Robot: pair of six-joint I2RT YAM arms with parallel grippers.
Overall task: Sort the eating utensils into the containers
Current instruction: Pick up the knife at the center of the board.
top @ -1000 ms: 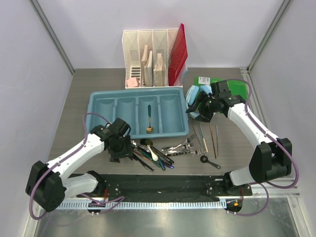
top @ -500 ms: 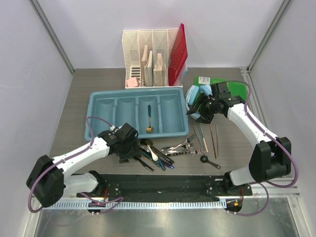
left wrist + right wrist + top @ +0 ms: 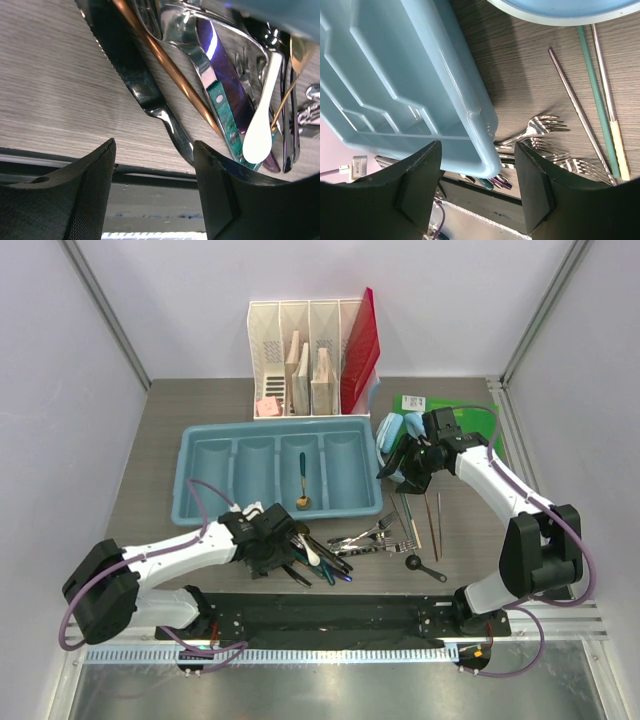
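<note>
My left arm has swung in from the table's left side to the near-left end of the eating utensils (image 3: 325, 545). These lie loose in front of the tray (image 3: 280, 427). One spoon (image 3: 302, 488) sits in its third compartment from the left. I judge a pick is next. The arm is stretched low. My left pincer (image 3: 155, 165) is released, straddling a dark serrated knife (image 3: 131, 80). My right pincer (image 3: 477, 150) is released and empty, hovering at the tray's right end.

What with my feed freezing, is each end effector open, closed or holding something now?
Left end effector: open, empty, over a knife.
Right end effector: open, empty, beside the tray.
</note>
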